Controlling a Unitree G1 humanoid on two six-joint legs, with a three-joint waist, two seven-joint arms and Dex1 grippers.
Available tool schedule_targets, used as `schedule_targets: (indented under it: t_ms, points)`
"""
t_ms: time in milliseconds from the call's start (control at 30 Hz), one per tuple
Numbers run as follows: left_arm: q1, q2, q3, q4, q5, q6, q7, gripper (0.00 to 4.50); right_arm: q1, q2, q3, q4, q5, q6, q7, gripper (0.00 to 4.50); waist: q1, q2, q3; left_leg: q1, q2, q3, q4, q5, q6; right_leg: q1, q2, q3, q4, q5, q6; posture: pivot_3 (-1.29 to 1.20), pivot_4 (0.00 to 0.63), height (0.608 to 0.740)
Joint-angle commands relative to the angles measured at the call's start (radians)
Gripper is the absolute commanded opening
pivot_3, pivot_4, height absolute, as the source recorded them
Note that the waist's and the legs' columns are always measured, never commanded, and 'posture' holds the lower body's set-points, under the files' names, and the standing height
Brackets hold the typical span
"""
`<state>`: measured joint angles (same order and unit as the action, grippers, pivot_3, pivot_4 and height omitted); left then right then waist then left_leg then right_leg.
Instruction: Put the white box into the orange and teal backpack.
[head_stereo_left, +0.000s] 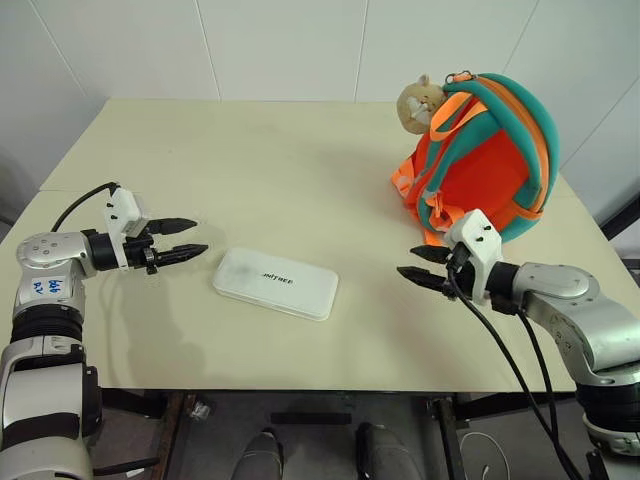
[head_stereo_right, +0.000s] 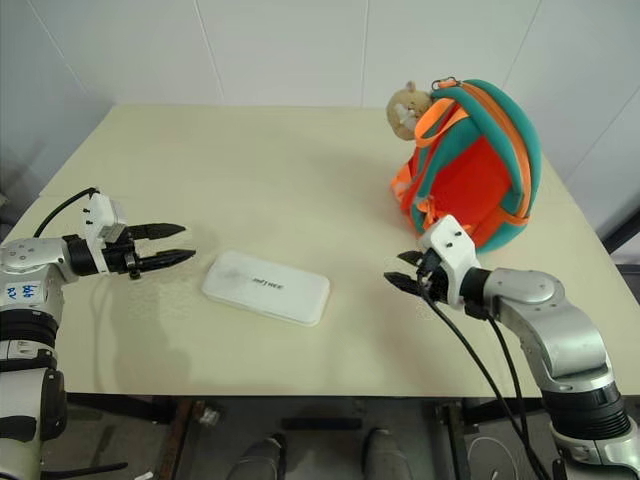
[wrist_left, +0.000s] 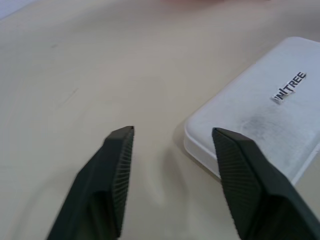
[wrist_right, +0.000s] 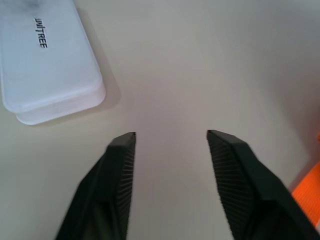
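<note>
Left gripper (head_stereo_left: 190, 238), two black ribbed fingers on a white-and-silver wrist: parted, nothing between them, held just above the tabletop, pointing toward the box's near short end, close but apart from it. In the left wrist view, one fingertip (wrist_left: 121, 145) over bare table, the other overlapping the box's corner in the picture, contact not discernible.

Right gripper (head_stereo_left: 418, 267), same build, black cables trailing from the wrist: parted, holding nothing, poised above the table between box and backpack, pointing toward the box, touching neither. Fingertips (wrist_right: 122, 150) over bare surface in the right wrist view, box corner ahead and to one side, a sliver of orange webbing at the picture's edge.

Flat white rectangular box (head_stereo_left: 275, 283) with rounded corners and small dark lettering on its lid: lying flat on the table, near the front edge, between the two grippers, slightly skewed to the table edge.

Small rounded orange and teal backpack (head_stereo_left: 485, 165), orange body, teal padded straps, orange webbing: standing on the table's far right part, beyond the right gripper, well apart from the box. Tan plush animal (head_stereo_left: 420, 103) hanging at its upper left.

Pale cream rectangular table (head_stereo_left: 250, 170): bearing all of the above, white panelled wall behind.
</note>
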<state>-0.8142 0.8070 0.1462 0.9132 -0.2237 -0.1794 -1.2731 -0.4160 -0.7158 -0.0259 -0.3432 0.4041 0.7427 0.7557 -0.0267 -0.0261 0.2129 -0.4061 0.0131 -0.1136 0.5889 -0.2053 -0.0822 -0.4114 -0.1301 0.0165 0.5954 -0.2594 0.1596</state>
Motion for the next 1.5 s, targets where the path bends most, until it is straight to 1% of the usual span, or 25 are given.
schedule_targets:
  t_ms: [33,100,133,167,200,300,400,567,700,933,1233,1500]
  points:
    - [-0.016,0.005,-0.007,-0.007,0.021,0.008,0.023,1.42,-0.005,0.015,0.008,-0.034,-0.009,-0.025,-0.018,0.81,0.000,0.000,0.000,0.000,0.000,0.000,0.000,0.000,0.000,0.000,0.000,0.000,0.000,0.000,0.000,0.00,0.150,0.740]
    - [-0.019,0.005,-0.020,0.002,0.038,0.009,0.028,0.78,0.004,0.022,0.016,-0.040,-0.017,-0.032,-0.029,0.09,0.000,0.000,0.000,0.000,0.000,0.000,0.000,0.000,0.000,0.000,0.000,0.000,0.000,0.000,0.000,0.00,0.150,0.740]
    - [-0.021,0.001,-0.028,0.009,0.049,0.017,0.038,0.49,0.009,0.029,0.022,-0.040,-0.025,-0.035,-0.038,0.00,0.000,0.000,0.000,0.000,0.000,0.000,0.000,0.000,0.000,0.000,0.000,0.000,0.000,0.000,0.000,0.00,0.150,0.740]
    - [-0.026,-0.008,-0.034,0.017,0.057,0.026,0.053,0.21,0.018,0.035,0.028,-0.041,-0.032,-0.042,-0.044,0.00,0.001,0.000,0.000,0.000,0.000,0.000,0.000,0.000,0.000,0.000,0.000,0.000,0.000,0.000,0.000,0.00,0.150,0.740]
    - [-0.033,-0.016,-0.039,0.031,0.067,0.036,0.077,0.05,0.026,0.042,0.040,-0.042,-0.044,-0.050,-0.052,0.00,0.001,0.000,0.000,0.000,0.000,0.000,0.000,0.000,0.000,0.000,0.000,0.000,0.000,0.000,0.000,0.00,0.150,0.740]
    - [-0.051,-0.044,-0.054,0.072,0.095,0.044,0.128,0.05,0.030,0.064,0.085,-0.026,-0.083,-0.065,-0.077,0.00,0.001,0.000,0.000,0.000,0.000,0.000,0.000,0.000,0.000,0.000,0.000,0.000,0.000,0.000,0.000,0.00,0.150,0.740]
    - [-0.050,-0.089,-0.062,0.094,0.098,0.043,0.124,0.05,0.018,0.095,0.152,0.007,-0.146,-0.056,-0.124,0.00,0.000,0.000,0.000,0.000,0.000,0.000,0.001,0.000,0.000,0.000,0.000,0.000,0.000,0.000,0.001,0.00,0.150,0.740]
    - [-0.048,-0.122,-0.069,0.119,0.106,0.048,0.111,0.05,0.015,0.135,0.219,-0.001,-0.166,-0.034,-0.124,0.00,-0.003,0.000,0.000,0.000,0.000,0.000,0.001,0.000,0.000,0.000,0.000,0.000,0.000,0.001,0.000,0.00,0.150,0.740]
    - [-0.038,-0.134,-0.083,0.104,0.110,0.087,0.092,0.05,-0.002,0.171,0.249,-0.009,-0.176,-0.004,-0.135,0.00,0.000,0.000,0.000,0.000,0.000,0.000,0.001,0.000,0.000,0.000,0.001,0.000,0.001,0.001,0.000,0.00,0.150,0.740]
    - [-0.029,-0.135,-0.088,0.063,0.104,0.121,0.072,0.05,-0.025,0.194,0.263,-0.021,-0.167,0.026,-0.122,0.00,0.001,0.000,0.000,0.000,0.000,0.000,0.001,0.000,0.000,0.000,0.001,0.000,0.001,0.001,0.000,0.00,0.150,0.740]
    - [0.029,-0.131,-0.093,-0.093,0.084,0.228,0.013,0.05,-0.063,0.189,0.282,-0.036,-0.155,0.061,-0.084,0.00,-0.001,0.000,0.000,0.000,0.000,0.000,0.001,0.000,0.000,0.000,0.001,0.000,0.000,0.001,0.000,0.00,0.150,0.740]
    - [0.112,-0.108,-0.130,-0.292,0.083,0.398,-0.027,0.05,-0.082,0.139,0.273,-0.041,-0.150,0.076,-0.030,0.00,-0.001,0.000,0.000,0.000,0.000,0.000,0.001,0.000,0.000,0.000,0.001,0.001,0.000,0.001,0.000,0.00,0.150,0.740]
